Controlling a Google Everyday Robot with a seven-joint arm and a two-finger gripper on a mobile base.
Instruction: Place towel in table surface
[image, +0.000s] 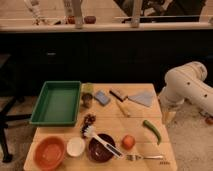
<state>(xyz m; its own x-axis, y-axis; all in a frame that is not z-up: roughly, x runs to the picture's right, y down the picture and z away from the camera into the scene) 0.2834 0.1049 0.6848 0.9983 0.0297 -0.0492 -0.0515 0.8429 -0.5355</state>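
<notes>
The towel (143, 98) is a grey-blue cloth lying flat on the wooden table (140, 122), near its far right corner. My white arm (186, 86) reaches in from the right. The gripper (168, 113) hangs at the arm's end, beside the table's right edge. It is just right of the towel and slightly nearer to me. It does not touch the towel.
A green tray (55, 103) stands at the left. Near the towel lie a brown block (118, 93), a blue sponge (101, 97) and a yellow item (123, 108). In front are a green pepper (152, 131), orange fruit (128, 142), fork (145, 157), bowls (49, 152) and a brush (102, 141).
</notes>
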